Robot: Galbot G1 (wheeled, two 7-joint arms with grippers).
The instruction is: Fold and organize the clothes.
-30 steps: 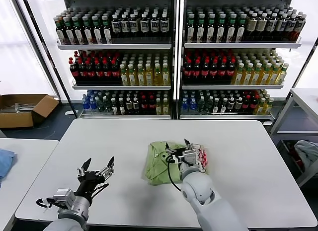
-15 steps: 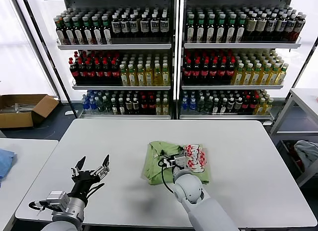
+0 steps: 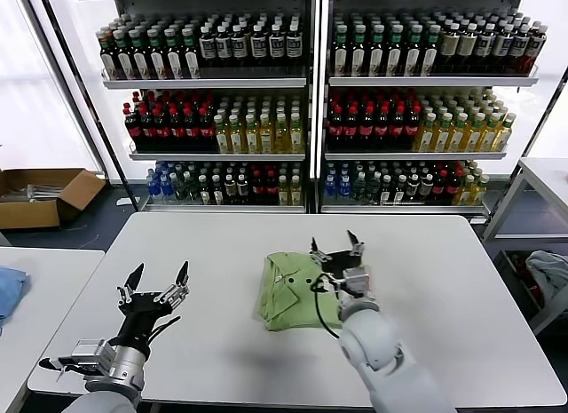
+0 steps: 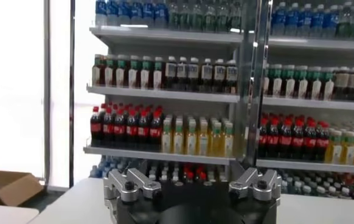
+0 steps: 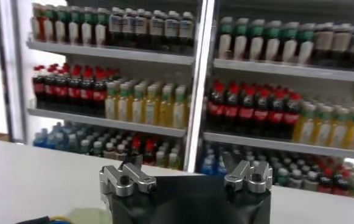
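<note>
seemingly near done: shirt (image 3: 297, 291) folded into a compact bundle mid-table, toward the right, right gripper (image 3: 336, 252) raised just above it, jaws spread and empty, left gripper (image 3: 156, 289) splayed empty near the front-left corner, tidying perhaps left.

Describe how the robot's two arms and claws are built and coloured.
Both arms wear smooth light-grey shells. Each ends in a black claw, left claw and right claw, with thin pointed fingers on silver metal knuckle joints. A black cable loops along the right wrist; the left wrist carries a grey block.
</note>
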